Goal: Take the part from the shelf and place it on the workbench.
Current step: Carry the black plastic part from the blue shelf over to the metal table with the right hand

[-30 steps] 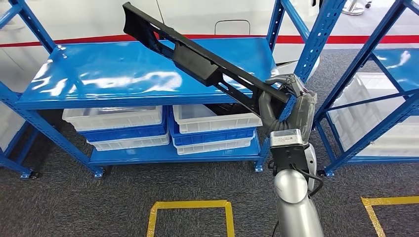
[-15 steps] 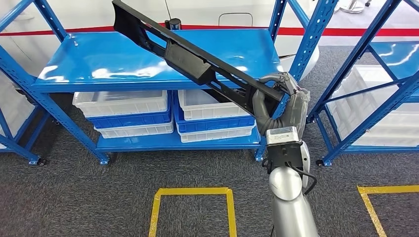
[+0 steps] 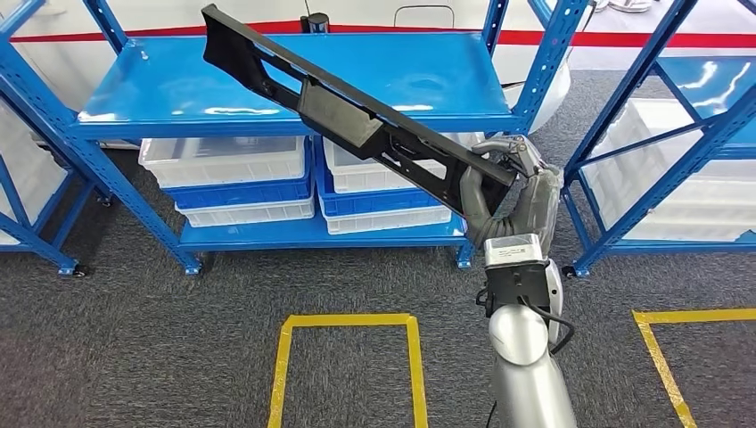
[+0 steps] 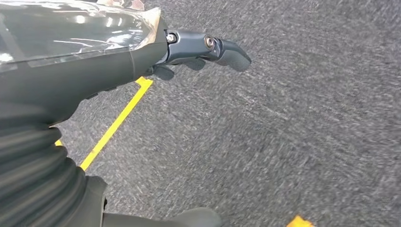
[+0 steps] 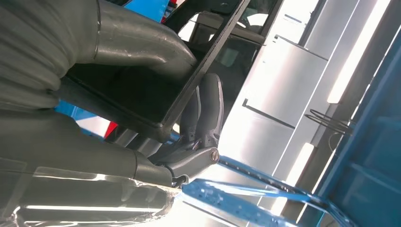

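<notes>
The blue shelf (image 3: 294, 80) stood ahead. The long black part (image 3: 357, 120) was lifted clear above it, tilted, gripped at its near end by the right hand (image 3: 499, 192). The left hand (image 4: 142, 52) hung empty, fingers loosely apart. Carrying was under way; next, probably, backing farther from the shelf.

No text, number or brand could be read anywhere. A small label on the right arm's wrist (image 3: 507, 249) was too blurred to make out.
</notes>
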{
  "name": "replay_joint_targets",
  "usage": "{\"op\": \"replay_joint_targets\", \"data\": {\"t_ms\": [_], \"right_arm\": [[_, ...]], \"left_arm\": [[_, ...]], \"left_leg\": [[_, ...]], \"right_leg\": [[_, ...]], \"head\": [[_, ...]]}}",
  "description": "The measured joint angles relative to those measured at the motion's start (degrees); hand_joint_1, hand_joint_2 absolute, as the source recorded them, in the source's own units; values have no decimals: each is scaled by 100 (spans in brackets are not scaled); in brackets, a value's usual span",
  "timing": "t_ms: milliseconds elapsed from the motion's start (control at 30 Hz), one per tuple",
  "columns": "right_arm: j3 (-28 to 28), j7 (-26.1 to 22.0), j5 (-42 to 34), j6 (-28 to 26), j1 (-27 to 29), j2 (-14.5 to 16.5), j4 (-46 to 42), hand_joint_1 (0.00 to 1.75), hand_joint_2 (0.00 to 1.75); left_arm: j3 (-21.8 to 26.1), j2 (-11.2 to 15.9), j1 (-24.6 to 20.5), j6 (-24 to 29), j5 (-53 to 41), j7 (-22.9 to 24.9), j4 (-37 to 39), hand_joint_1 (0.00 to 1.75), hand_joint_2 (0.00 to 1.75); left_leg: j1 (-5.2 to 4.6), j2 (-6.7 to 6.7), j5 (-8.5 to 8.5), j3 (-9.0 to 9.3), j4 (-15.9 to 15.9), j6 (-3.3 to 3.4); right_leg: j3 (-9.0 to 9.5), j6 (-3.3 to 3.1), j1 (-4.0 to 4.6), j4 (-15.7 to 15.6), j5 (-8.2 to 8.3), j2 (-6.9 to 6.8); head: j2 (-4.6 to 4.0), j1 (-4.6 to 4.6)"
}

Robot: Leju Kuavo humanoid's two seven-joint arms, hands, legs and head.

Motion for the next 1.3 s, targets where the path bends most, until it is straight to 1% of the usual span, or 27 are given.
{"op": "replay_joint_targets", "data": {"t_ms": [67,133,167,200,233,267,333,367,400,500,567,600,667,700,733,800,867,933,1000,1033,1067,1100,1133,1167,1200,1267,1300], "right_arm": [[-4,-9,-53,-27,28,-4,-8,175,175],[-13,-21,-112,-46,59,-7,-18,175,175],[-18,-25,-131,-49,76,-11,-21,175,175],[-22,-28,-140,-51,91,-17,-21,175,175],[-25,-28,-143,-52,105,-24,-21,175,175],[-26,-28,-144,-53,114,-29,-22,175,175],[-29,-28,-145,-54,118,-32,-38,175,175],[-31,-31,-146,-55,118,-32,-50,175,175],[-33,-33,-150,-57,118,-33,-62,175,175],[-37,-39,-167,-73,123,-53,-76,175,175],[-38,-40,-172,-91,127,-84,-89,175,175],[-37,-40,-174,-100,129,-101,-98,175,175],[-38,-40,-175,-126,143,-136,-117,175,175],[-39,-37,-170,-140,157,-155,-129,175,175],[-42,-30,-159,-155,170,-173,-144,175,175],[-50,-12,-122,-175,183,-206,-192,175,175],[-57,4,-90,-185,177,-223,-261,175,175],[-64,13,-76,-196,159,-232,-311,175,175],[-83,15,-77,-209,140,-242,-319,175,175],[-92,15,-81,-212,130,-244,-317,175,175],[-101,15,-87,-211,124,-244,-316,175,175],[-105,15,-97,-206,116,-242,-314,175,175],[-109,14,-110,-197,112,-240,-313,175,175],[-114,14,-125,-185,110,-240,-310,175,175],[-119,13,-143,-173,106,-240,-305,175,175],[-128,13,-171,-154,93,-240,-292,175,175],[-133,13,-181,-146,78,-240,-287,175,175]], "left_arm": [[37,-1,4,3,-36,7,1,0,175],[77,0,7,4,-59,7,1,0,175],[94,2,7,4,-67,7,1,0,175],[110,5,7,4,-73,7,1,0,175],[121,9,6,4,-78,7,1,0,175],[129,13,4,4,-80,7,1,0,175],[135,13,-15,2,-83,5,1,0,175],[137,10,-28,1,-87,5,2,0,175],[140,8,-40,1,-97,5,2,0,175],[174,7,-55,2,-187,16,3,0,175],[224,7,-62,3,-291,41,2,0,175],[254,7,-66,3,-343,53,1,0,175],[314,7,-70,4,-419,54,1,0,175],[349,7,-73,4,-435,31,2,0,175],[385,7,-80,3,-435,-10,3,0,175],[455,8,-99,-3,-403,-128,19,0,175],[501,7,-117,-26,-369,-235,54,0,175],[536,8,-127,-44,-350,-304,85,0,175],[561,14,-123,-37,-338,-344,109,0,175],[571,19,-118,-27,-331,-354,118,0,175],[582,24,-113,-17,-328,-350,127,0,175],[597,29,-109,-9,-332,-331,131,0,175],[613,32,-108,-5,-341,-303,132,0,175],[631,36,-107,-3,-359,-266,133,0,175],[647,40,-108,-3,-381,-228,129,0,175],[686,47,-108,-3,-442,-152,117,0,175],[707,48,-109,-3,-478,-115,107,0,175]], "left_leg": [[12,-43,-333,-133,293,-65],[50,-69,-879,-364,1090,-135],[73,-69,-1046,-451,1486,-170],[97,-68,-1091,-455,1723,-201],[123,-66,-1028,-354,1731,-230],[152,-64,-902,-139,1491,-260],[181,-86,-780,362,736,-323],[178,-104,-772,510,476,-326],[161,-124,-799,558,368,-314],[121,-119,-727,468,362,-159],[115,-91,-626,371,334,2],[106,-80,-571,312,331,72],[68,-69,-459,176,332,151],[49,-65,-399,106,333,165],[30,-63,-336,35,334,169],[1,-67,-199,-110,334,161],[-21,-74,-58,-220,332,122],[-12,-68,98,-258,282,56],[17,-67,226,-284,197,-23],[29,-71,134,-326,227,-60],[39,-77,-87,-382,355,-97],[54,-81,-427,-458,615,-130],[60,-79,-789,-533,978,-164],[66,-77,-1044,-591,1384,-194],[69,-77,-1132,-611,1748,-216],[72,-76,-893,-434,2033,-234],[75,-76,-733,-192,1878,-232]], "right_leg": [[-68,-67,-66,-68,138,-14],[-172,-98,-84,-30,209,-29],[-231,-97,-91,6,226,-37],[-290,-97,-102,63,235,-45],[-348,-97,-120,127,237,-51],[-406,-89,-143,199,232,-51],[-536,-37,-168,350,216,-37],[-591,10,-164,406,221,-28],[-633,58,-151,440,236,-21],[-710,178,-151,475,271,-12],[-868,157,-166,758,6,-9],[-989,117,-169,1077,-235,-9],[-1204,76,-158,1853,-647,-7],[-1234,91,-151,2121,-718,-7],[-1173,125,-143,2197,-670,-7],[-760,164,-112,1750,-410,-7],[-121,94,-48,855,-350,-14],[164,22,8,326,-393,-12],[52,-31,6,266,-269,-7],[-17,-82,-10,255,-188,-13],[-96,-129,-31,243,-94,-22],[-185,-161,-50,239,0,-31],[-277,-181,-50,241,88,-36],[-373,-182,-49,246,178,-41],[-481,-174,-49,257,271,-47],[-718,-144,-54,304,433,-58],[-837,-121,-59,341,499,-59]], "head": [[0,-27],[0,-69],[0,-82],[0,-85],[0,-88],[0,-88],[0,-100],[0,-109],[0,-119],[0,-126],[0,-97],[0,-78],[0,-50],[0,-47],[0,-43],[0,-38],[0,-42],[0,-51],[0,-39],[0,-31],[0,-41],[0,-49],[0,-64],[0,-74],[0,-74],[0,-76],[0,-77]]}}
